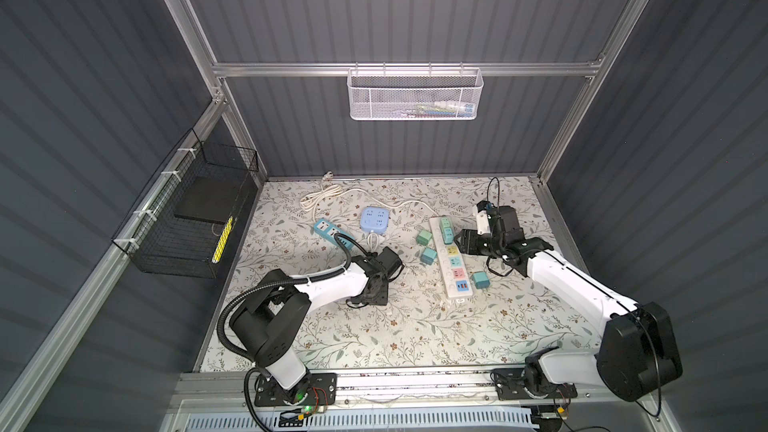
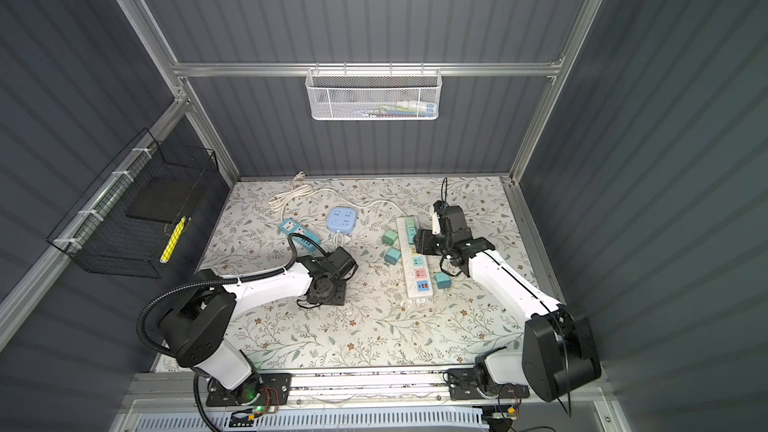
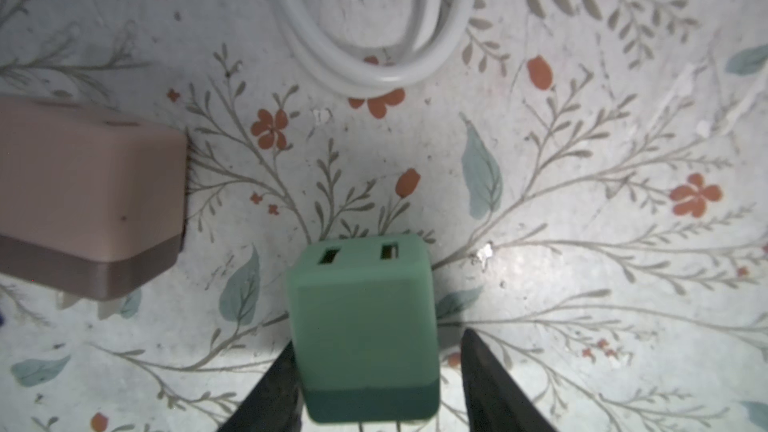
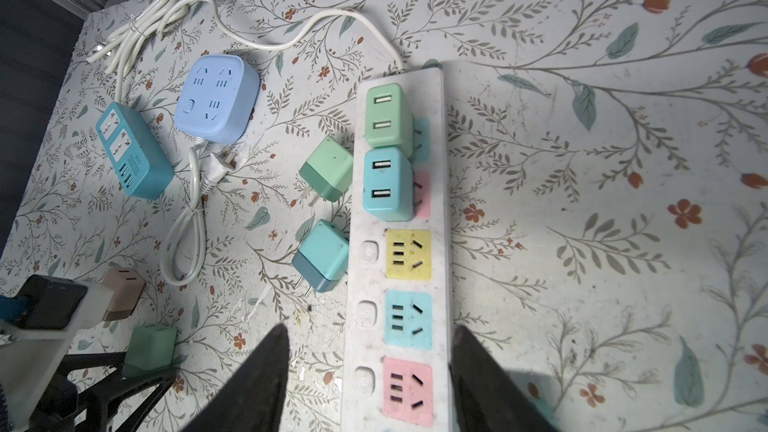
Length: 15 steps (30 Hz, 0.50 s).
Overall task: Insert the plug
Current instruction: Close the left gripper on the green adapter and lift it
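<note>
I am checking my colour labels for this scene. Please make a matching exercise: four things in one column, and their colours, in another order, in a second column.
Things:
1. long power strip
2. square socket block
3. short power strip
4. plug at the left gripper

Colours:
a. teal
b. green
c. white
d. light blue

Pairs: 1-c, 2-d, 3-a, 4-b

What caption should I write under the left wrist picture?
Left gripper brackets a green plug lying on the flowery table, a pink plug beside it.
</note>
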Each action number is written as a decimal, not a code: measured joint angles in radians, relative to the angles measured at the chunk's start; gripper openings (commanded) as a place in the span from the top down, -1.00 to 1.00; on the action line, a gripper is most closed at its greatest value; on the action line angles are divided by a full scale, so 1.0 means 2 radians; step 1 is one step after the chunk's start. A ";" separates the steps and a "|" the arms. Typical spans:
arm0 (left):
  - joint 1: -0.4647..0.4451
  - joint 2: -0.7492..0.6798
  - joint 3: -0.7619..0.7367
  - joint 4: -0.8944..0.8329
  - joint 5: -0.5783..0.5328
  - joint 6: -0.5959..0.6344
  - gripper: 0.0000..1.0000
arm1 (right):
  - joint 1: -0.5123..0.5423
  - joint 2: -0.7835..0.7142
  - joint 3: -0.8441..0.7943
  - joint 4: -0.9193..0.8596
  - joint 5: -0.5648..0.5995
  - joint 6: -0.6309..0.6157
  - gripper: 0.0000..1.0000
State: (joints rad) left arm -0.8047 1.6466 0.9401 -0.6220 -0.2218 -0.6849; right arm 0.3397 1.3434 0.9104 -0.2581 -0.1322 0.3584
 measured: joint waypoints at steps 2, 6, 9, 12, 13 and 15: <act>0.000 0.002 0.000 0.000 -0.006 0.000 -0.07 | 0.000 0.000 0.000 0.000 -0.001 0.000 -0.23; 0.000 0.002 0.000 0.000 -0.017 0.000 -0.01 | 0.000 0.000 0.000 0.000 -0.003 0.000 -0.22; 0.000 0.002 -0.002 0.001 -0.023 0.000 0.00 | 0.000 0.001 0.000 -0.001 -0.005 0.000 -0.22; 0.000 0.001 -0.006 0.007 -0.026 0.002 0.03 | 0.000 0.001 0.000 -0.001 -0.007 0.000 -0.22; 0.001 0.001 -0.008 0.009 -0.026 0.005 0.03 | 0.000 0.001 0.000 -0.002 -0.007 0.000 -0.22; 0.002 -0.001 -0.010 0.013 -0.026 0.008 0.00 | 0.000 0.001 0.000 -0.003 -0.009 0.000 -0.23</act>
State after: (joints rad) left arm -0.8009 1.6447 0.9203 -0.5961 -0.2733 -0.6682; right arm 0.3397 1.3453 0.9104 -0.2634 -0.1497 0.3576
